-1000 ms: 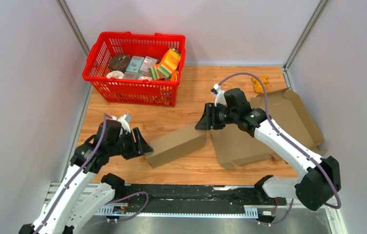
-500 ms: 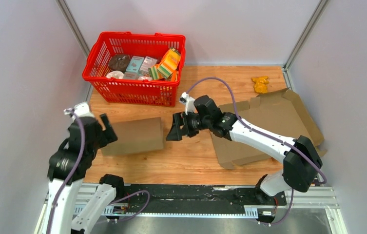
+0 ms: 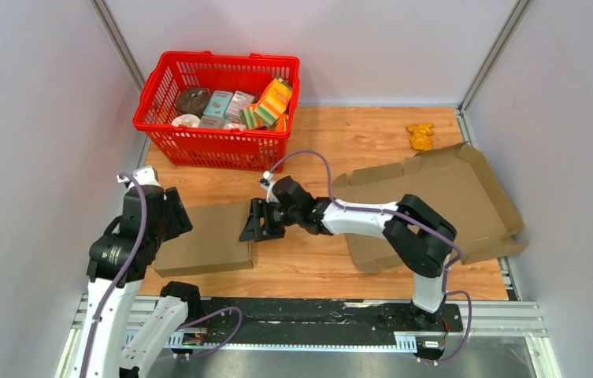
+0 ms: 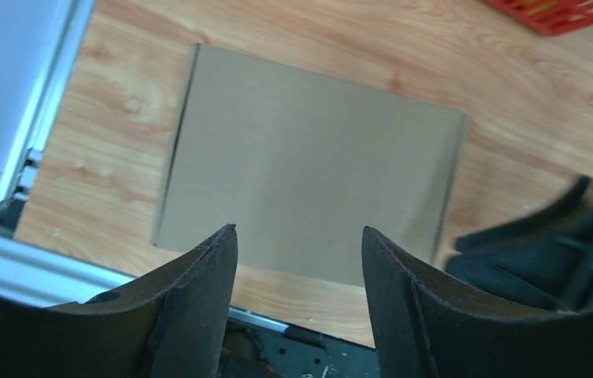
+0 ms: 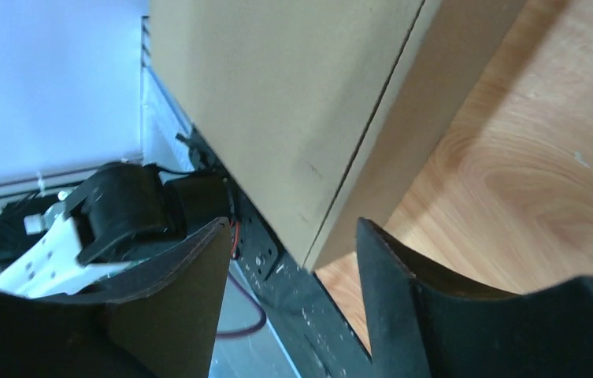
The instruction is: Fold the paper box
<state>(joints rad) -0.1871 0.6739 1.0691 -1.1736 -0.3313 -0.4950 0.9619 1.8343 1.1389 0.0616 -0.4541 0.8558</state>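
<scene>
Currently: the folded-up brown cardboard box [image 3: 205, 239] lies flat on the wooden table [image 3: 340, 134], front-left area, near the front edge and close to the left wall, sitting slightly skewed to that edge. The left gripper [image 3: 168, 216] is at the box's left end. In the left wrist view its two black fingers [image 4: 198, 291] are spread wide with nothing between them, looking down on the plain top face of the box [image 4: 309, 193]. No contact is visible there. The right gripper [image 3: 250, 228] is at the box's right end, arm stretched across the table from the right. In the right wrist view its fingers [image 5: 403, 291] are also apart, with the box's corner and side wall [image 5: 277, 102] lined up in the gap beyond them. The pads are not closed on it. Whether a fingertip touches the cardboard, can't tell. In that same view the seam between the top panel and the side wall is closed. In the left wrist view the right gripper shows as a dark blur [image 4: 545, 252] just past the box's right end. A large flat unfolded cardboard sheet [image 3: 450, 189] lies on the right half of the table, partly under the right arm. A red plastic shopping basket [image 3: 206, 150] holding small packets stands at back-left, well apart from the box. A small yellow toy [image 3: 420, 135] lies at back-right near the wall.
</scene>
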